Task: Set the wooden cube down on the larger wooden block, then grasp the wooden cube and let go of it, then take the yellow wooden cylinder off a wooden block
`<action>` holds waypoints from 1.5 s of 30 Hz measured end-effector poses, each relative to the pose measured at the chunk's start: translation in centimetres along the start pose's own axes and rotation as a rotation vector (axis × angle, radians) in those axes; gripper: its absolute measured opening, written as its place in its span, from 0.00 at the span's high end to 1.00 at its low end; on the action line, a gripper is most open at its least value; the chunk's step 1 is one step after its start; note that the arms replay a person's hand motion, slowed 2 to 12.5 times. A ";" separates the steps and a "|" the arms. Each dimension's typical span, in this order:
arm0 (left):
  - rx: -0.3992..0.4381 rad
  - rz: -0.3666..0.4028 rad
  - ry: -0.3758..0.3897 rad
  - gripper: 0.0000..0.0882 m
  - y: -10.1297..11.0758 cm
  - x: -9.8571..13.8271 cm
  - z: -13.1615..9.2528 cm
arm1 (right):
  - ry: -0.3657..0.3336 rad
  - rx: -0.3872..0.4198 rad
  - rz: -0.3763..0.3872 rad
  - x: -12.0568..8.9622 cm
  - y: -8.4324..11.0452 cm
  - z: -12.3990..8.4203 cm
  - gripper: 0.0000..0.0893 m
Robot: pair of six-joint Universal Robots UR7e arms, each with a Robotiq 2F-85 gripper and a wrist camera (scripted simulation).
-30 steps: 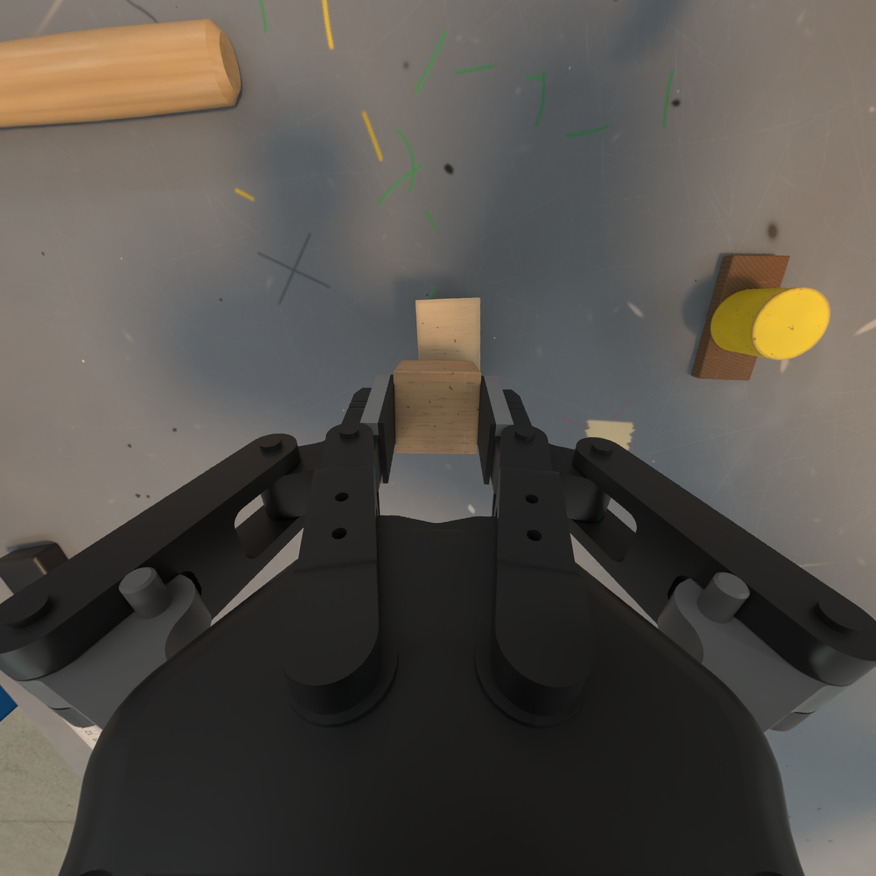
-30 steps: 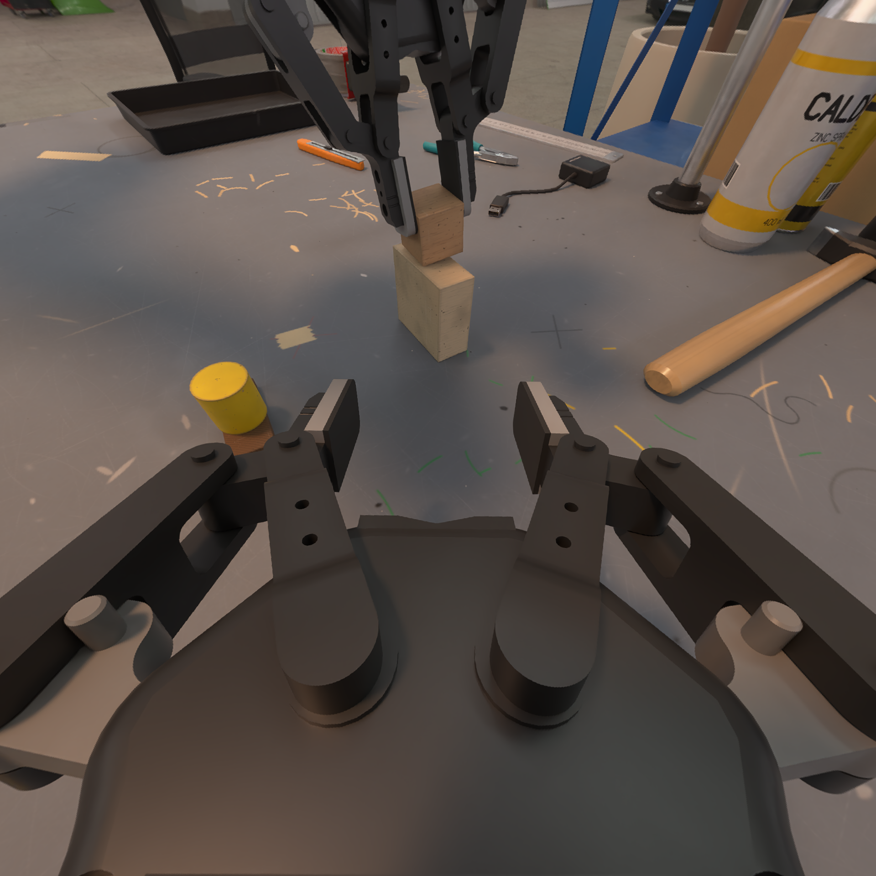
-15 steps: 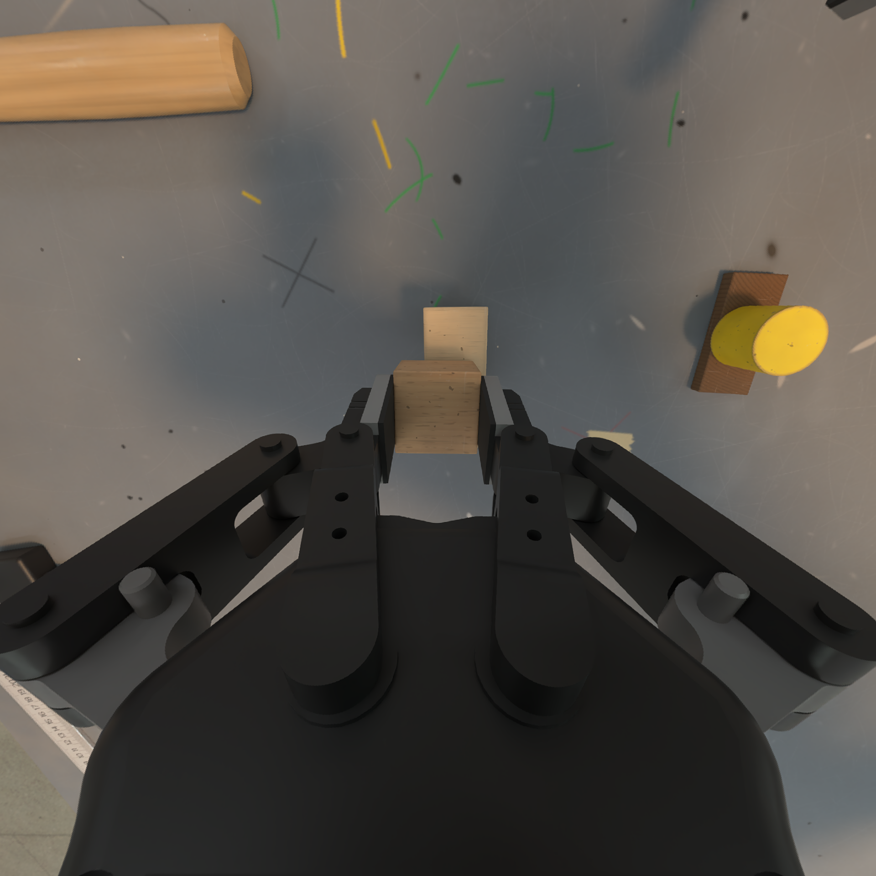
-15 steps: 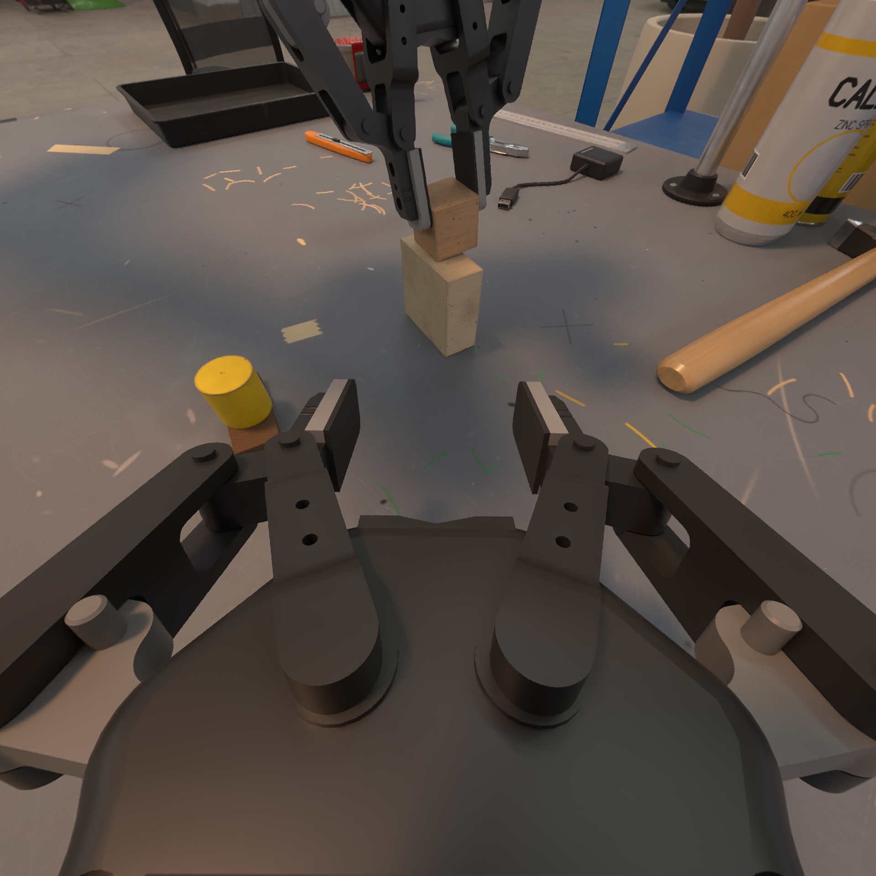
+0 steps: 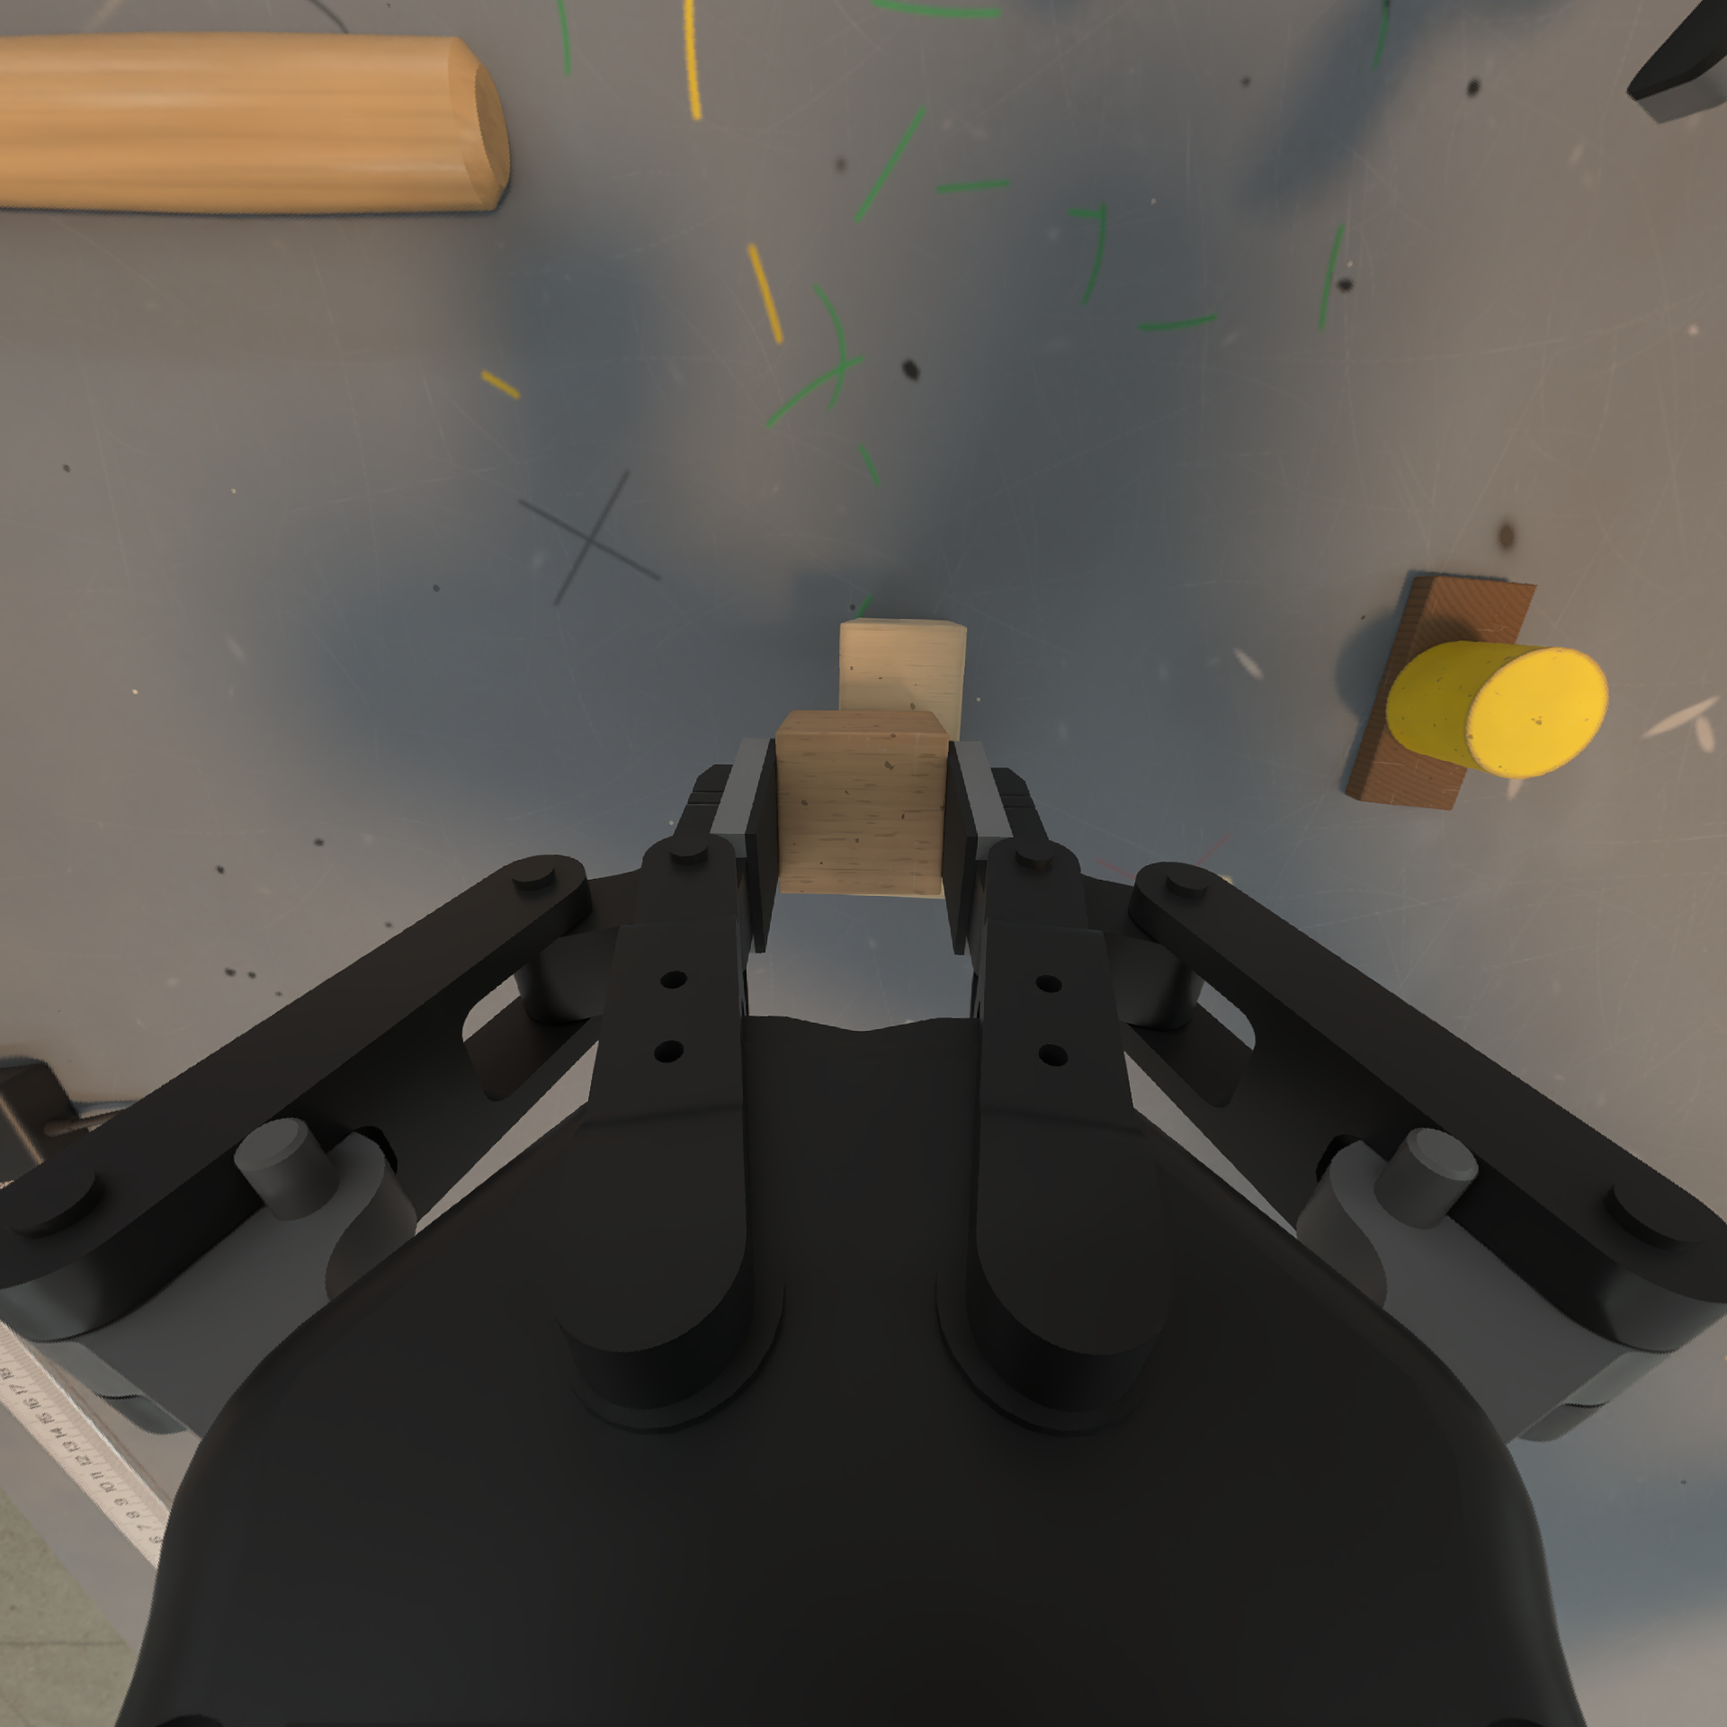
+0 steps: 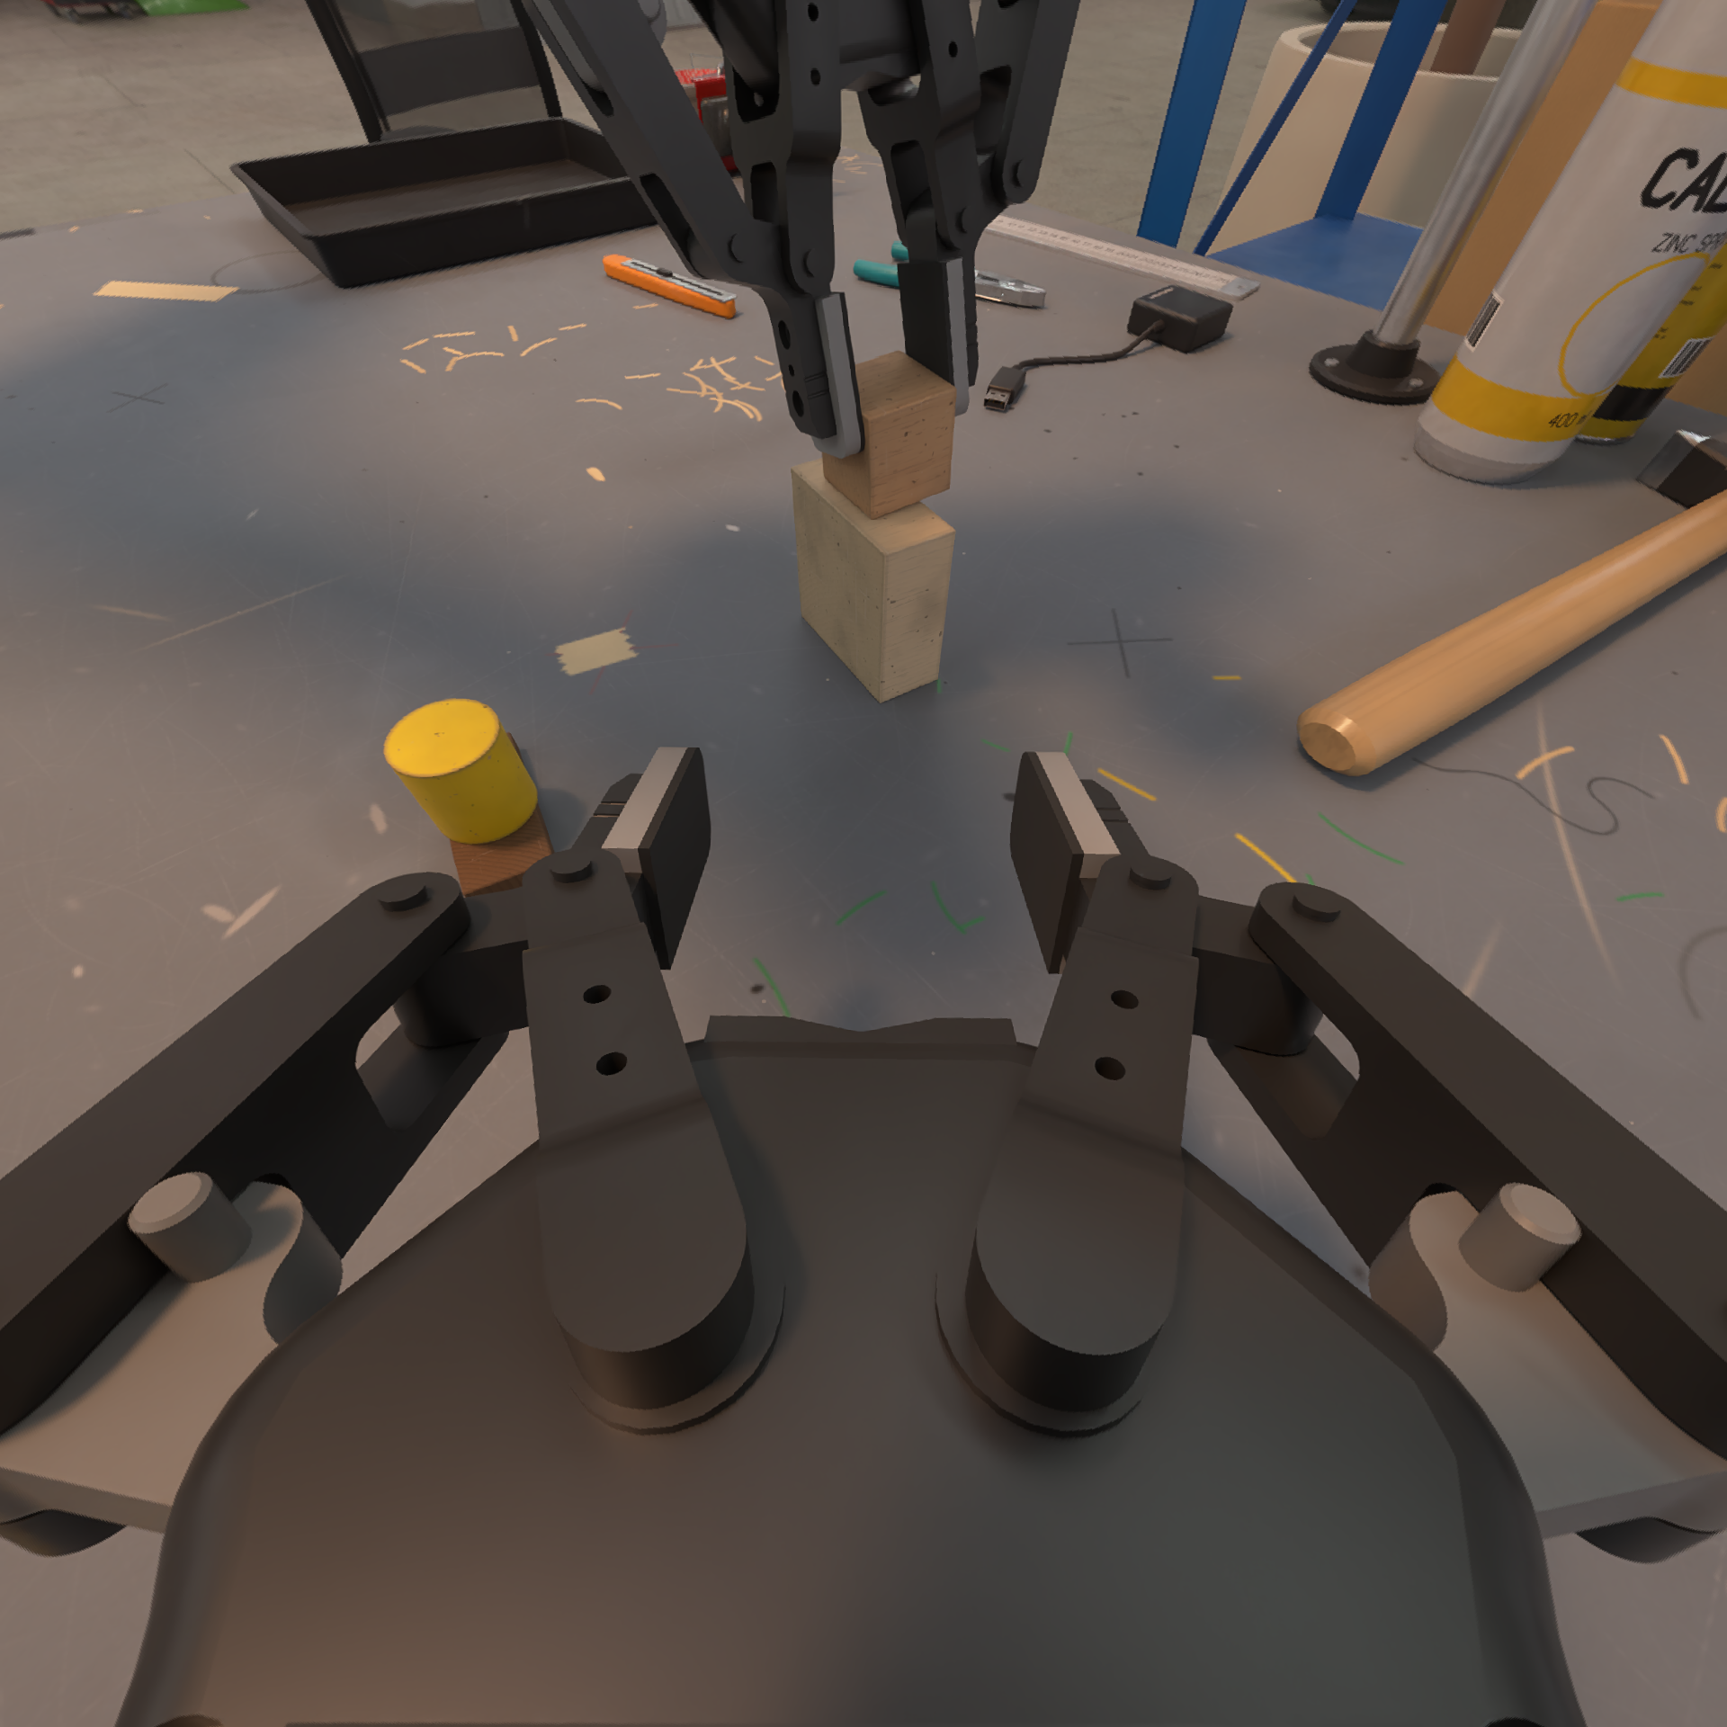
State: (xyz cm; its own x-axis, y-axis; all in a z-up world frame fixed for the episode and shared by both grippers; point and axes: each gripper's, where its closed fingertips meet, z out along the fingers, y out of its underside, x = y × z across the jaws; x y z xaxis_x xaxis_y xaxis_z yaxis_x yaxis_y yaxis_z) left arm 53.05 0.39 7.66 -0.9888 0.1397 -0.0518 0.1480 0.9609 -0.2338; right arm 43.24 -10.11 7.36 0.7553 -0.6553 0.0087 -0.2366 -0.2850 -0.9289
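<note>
My left gripper (image 5: 860, 822) is shut on the wooden cube (image 5: 860, 813). It holds the cube on top of the taller pale wooden block (image 5: 902, 673). In the right wrist view the cube (image 6: 902, 439) sits at the block's (image 6: 878, 598) top face, slightly overhanging, between the left gripper's fingers (image 6: 832, 392). I cannot tell if its weight rests there. The yellow wooden cylinder (image 6: 458, 766) stands on a small brown wooden block (image 6: 500, 864), just left of my right gripper (image 6: 860, 822), which is open and empty above the table. The cylinder (image 5: 1495, 706) also shows on its brown block (image 5: 1467, 607) in the left wrist view.
A hammer with a wooden handle (image 6: 1514, 626) lies at the right; it also shows in the left wrist view (image 5: 243, 121). A spray can (image 6: 1589, 280) and a metal pole base (image 6: 1374, 364) stand at the far right. A black tray (image 6: 439, 196), an orange knife (image 6: 668, 285) and a cabled adapter (image 6: 1177, 318) lie behind the stack.
My left gripper has shifted a little with the cube over the pale block, still shut on it. My right gripper has stayed open and drifted only slightly.
</note>
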 end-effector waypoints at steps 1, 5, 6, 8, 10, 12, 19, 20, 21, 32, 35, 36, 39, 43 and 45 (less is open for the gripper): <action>-0.001 -0.001 0.000 0.66 0.0 0.0 0.0 | 0.000 0.000 0.000 0.0 0.0 0.0 0.35; -0.005 0.000 -0.003 0.66 -0.1 0.0 0.0 | -0.002 -0.002 -0.001 0.0 0.0 0.0 0.35; -0.006 0.001 -0.004 0.66 -0.1 0.0 0.0 | -0.003 -0.002 -0.001 0.0 0.1 0.0 0.35; -0.007 0.002 -0.005 0.66 -0.1 0.0 0.0 | -0.004 -0.002 -0.002 -0.1 0.1 0.0 0.35; -0.006 0.003 -0.005 0.66 -0.2 0.1 0.0 | -0.004 -0.002 -0.004 -0.1 0.0 0.0 0.35; -0.005 0.004 -0.005 0.66 -0.2 0.1 0.0 | -0.005 -0.002 -0.005 -0.1 0.0 0.0 0.35; 0.006 0.006 -0.002 0.66 -0.4 0.3 0.1 | -0.007 0.001 -0.007 -0.2 0.0 0.0 0.35; 0.007 0.006 -0.002 0.66 -0.4 0.3 0.1 | -0.007 0.000 -0.007 -0.2 0.0 0.0 0.35; 0.008 0.006 -0.003 0.66 -0.4 0.3 0.1 | -0.007 0.000 -0.007 -0.1 0.0 0.0 0.35; 0.014 0.004 -0.007 0.66 -0.3 0.3 0.1 | -0.010 -0.005 -0.007 -0.2 0.1 0.1 0.35; 0.015 0.006 -0.008 0.66 -0.3 0.4 0.1 | -0.012 -0.006 -0.007 -0.2 0.1 0.1 0.35; 0.016 0.007 -0.007 0.66 -0.3 0.4 0.1 | -0.012 -0.006 -0.007 -0.2 0.1 0.1 0.35; 0.015 0.013 -0.005 0.66 -0.3 0.5 0.1 | -0.012 -0.008 -0.007 -0.2 0.2 0.1 0.35; 0.003 0.022 -0.010 0.62 -0.1 0.6 0.3 | -0.013 -0.010 -0.006 -0.2 0.2 0.2 0.35; -0.002 0.025 -0.011 0.60 0.1 0.6 0.4 | -0.013 -0.010 -0.007 -0.2 0.2 0.2 0.35</action>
State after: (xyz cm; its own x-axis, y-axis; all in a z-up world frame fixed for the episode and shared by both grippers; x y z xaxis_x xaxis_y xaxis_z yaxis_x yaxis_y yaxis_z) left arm 52.44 0.44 7.20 -0.9847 0.1607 -0.0678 0.1722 0.9578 -0.2302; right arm 43.14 -9.92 7.08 0.7645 -0.6445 0.0100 -0.2379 -0.2965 -0.9249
